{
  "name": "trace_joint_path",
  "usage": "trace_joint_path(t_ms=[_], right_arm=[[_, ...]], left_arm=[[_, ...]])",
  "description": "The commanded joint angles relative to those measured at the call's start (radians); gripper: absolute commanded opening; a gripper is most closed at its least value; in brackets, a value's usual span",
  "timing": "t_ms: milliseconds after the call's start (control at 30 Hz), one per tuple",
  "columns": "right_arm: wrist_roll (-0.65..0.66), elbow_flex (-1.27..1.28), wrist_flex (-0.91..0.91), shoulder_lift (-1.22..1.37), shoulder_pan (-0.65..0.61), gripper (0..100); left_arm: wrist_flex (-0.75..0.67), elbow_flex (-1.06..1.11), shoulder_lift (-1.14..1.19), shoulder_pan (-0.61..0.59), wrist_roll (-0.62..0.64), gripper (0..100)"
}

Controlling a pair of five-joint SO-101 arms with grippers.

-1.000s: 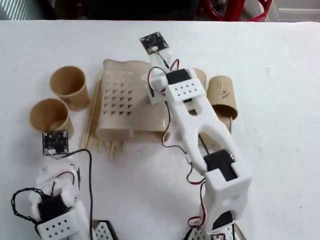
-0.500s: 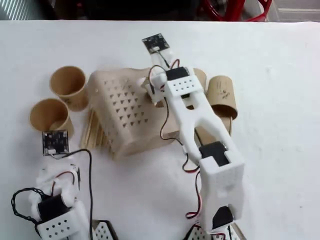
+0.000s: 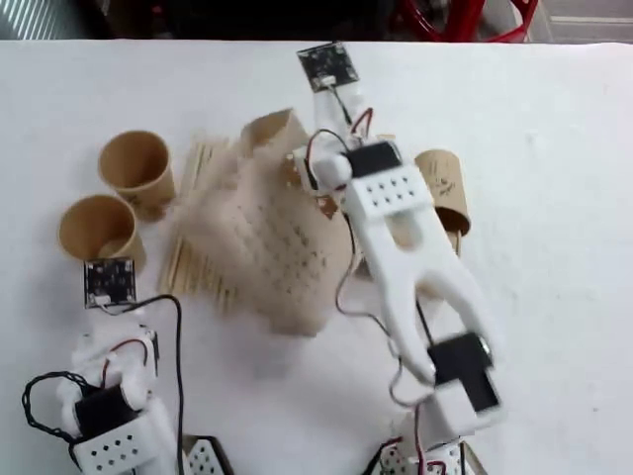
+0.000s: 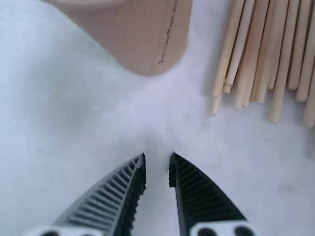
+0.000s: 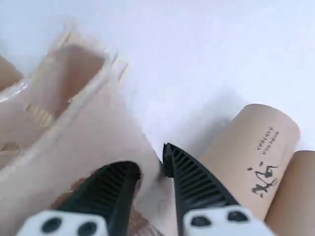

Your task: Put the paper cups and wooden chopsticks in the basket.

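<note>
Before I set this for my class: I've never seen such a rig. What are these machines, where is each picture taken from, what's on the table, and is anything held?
These are two small robot arms at a white table. One picture looks down from a fixed camera. The other two come from a camera on each arm's wrist, showing that arm's own gripper. On the table stand an upright paper cup and a second upright cup; two more cups lie on their sides. There are also wooden chopsticks and a perforated basket. The right gripper is clamped on the basket's wall, holding it tilted. The left gripper, slightly open, holds nothing.
</note>
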Motion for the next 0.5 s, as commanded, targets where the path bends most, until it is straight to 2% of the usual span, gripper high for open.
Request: trace_joint_path(t_ms=[0,167,267,467], right_arm=[[-0.012,0.103,-0.107,-0.206,0.012,1.7],[-0.043,0.206,-0.182,-0.335,0.002,1.7],[-0.095,0.207,-0.188,-0.344,-0.028,1.7],[-0.098,0.209,-0.229,-0.321,-0.119,1.7]], left_arm=[[0.0,-0.002,0.007,-0.007,-0.003,10],[0.0,-0.002,0.007,-0.007,-0.003,10],[0.0,-0.002,0.007,-0.007,-0.003,10],[0.0,-0.002,0.007,-0.007,-0.003,10]])
